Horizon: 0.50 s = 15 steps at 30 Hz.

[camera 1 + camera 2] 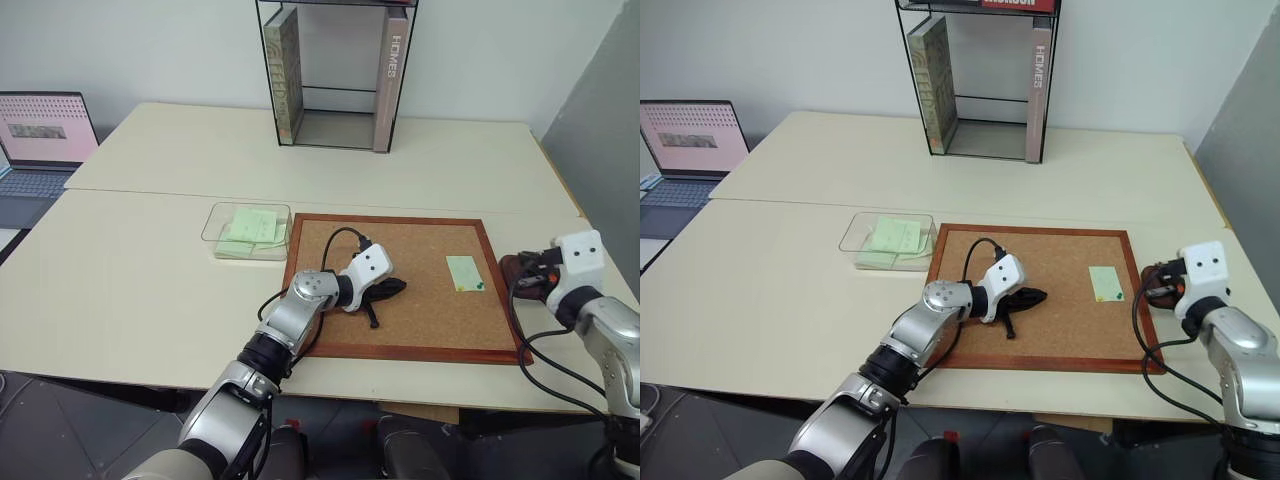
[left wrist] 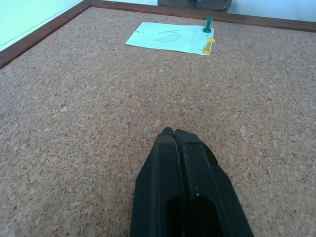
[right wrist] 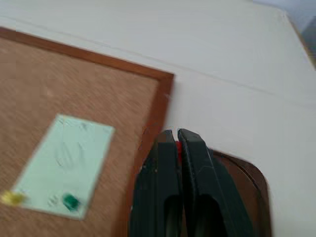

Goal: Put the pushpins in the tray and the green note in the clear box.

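The pale green note (image 1: 465,272) lies on the right part of the cork board (image 1: 420,325), held by a yellow pushpin (image 2: 209,46) and a green pushpin (image 2: 208,24) along one edge. My left gripper (image 1: 395,287) rests shut on the middle of the board, pointing toward the note with nothing in it. Off the board's right edge sits the dark wooden tray (image 3: 249,177). My right gripper (image 3: 176,134) hovers over the tray, shut on a tiny red pushpin (image 3: 176,148) pinched between its tips. The clear box (image 1: 222,232) stands left of the board with pale green slips inside.
A tall black-framed open shelf (image 1: 335,75) with books stands at the back of the table. An open laptop (image 1: 40,140) is at the far left. Cables trail from both wrists over the board's front edge.
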Motion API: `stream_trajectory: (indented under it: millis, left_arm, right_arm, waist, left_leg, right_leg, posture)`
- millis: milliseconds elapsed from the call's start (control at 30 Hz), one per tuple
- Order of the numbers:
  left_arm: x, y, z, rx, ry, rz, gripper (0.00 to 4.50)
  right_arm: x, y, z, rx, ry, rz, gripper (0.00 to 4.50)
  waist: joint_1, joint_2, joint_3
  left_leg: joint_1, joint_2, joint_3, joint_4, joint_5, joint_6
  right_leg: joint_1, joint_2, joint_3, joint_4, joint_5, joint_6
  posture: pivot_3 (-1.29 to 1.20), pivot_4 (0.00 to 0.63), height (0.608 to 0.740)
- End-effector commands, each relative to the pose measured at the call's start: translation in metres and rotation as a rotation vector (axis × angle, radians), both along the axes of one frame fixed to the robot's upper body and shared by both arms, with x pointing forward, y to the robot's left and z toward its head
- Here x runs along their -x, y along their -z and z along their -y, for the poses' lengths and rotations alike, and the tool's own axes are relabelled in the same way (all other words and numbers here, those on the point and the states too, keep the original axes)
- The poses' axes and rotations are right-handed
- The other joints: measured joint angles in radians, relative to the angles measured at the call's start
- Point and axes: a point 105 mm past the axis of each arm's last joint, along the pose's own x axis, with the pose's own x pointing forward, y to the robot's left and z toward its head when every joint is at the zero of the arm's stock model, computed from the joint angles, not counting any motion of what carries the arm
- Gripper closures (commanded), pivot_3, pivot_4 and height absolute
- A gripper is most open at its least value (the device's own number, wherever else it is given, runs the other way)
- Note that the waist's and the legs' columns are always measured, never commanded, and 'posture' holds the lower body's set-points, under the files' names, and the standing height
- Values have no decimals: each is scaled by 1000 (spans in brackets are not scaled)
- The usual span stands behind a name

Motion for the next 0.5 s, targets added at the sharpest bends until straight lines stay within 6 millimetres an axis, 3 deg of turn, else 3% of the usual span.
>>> stream_trajectory:
  millis: [33,200,500]
  left_arm:
    - [4,9,4,-34,19,-11,4500]
    - [4,9,5,-35,22,-7,4500]
    - [5,9,3,-38,18,-2,4500]
  right_arm:
    - [3,-4,14,59,49,-8,4458]
    - [0,14,19,76,63,-85,4458]
    - [-13,22,22,86,74,-113,2695]
  waist:
    - [-1,0,0]
    - [-2,0,0]
    - [-1,0,0]
  left_leg:
    - [0,0,0,0,0,0]
    - [0,0,0,0,0,0]
    - [0,0,0,0,0,0]
  right_leg:
    - [0,0,0,0,-1,-1]
    - [0,0,0,0,-1,-2]
    - [0,0,0,0,0,-1]
  posture:
    - [0,150,740]
    - [0,150,740]
    - [0,150,740]
